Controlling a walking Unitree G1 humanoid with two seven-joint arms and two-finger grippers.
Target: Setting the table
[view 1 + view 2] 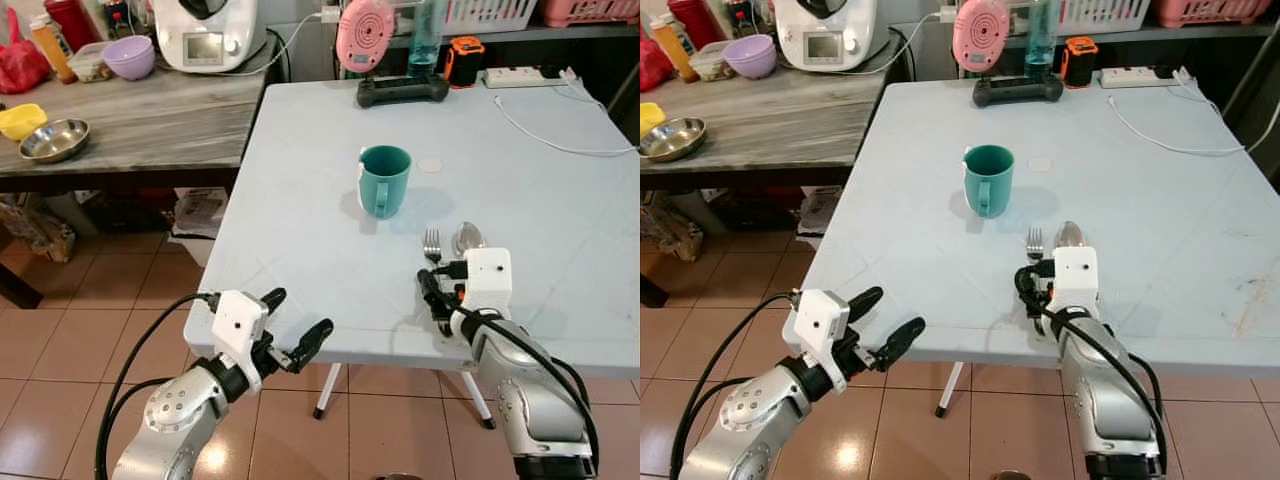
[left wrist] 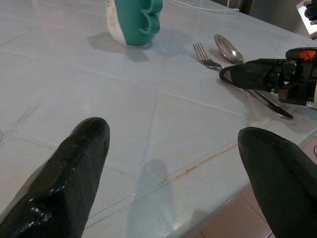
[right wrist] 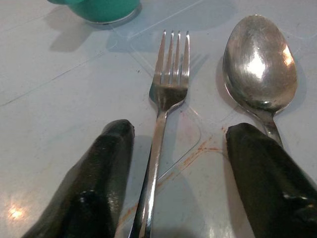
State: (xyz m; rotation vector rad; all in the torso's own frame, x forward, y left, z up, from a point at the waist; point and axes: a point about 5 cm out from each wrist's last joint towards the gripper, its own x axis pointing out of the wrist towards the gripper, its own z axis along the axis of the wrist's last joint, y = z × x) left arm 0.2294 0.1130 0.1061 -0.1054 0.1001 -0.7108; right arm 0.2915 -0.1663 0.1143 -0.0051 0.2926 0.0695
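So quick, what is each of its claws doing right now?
Left gripper: open, holding nothing, at the table's near edge.
Right gripper: open, fingers on either side of the fork handle, spoon alongside.

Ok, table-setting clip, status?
Right hand open, low over fork handle. Spoon beside fork, teal mug beyond. Left hand open, idle at table edge.
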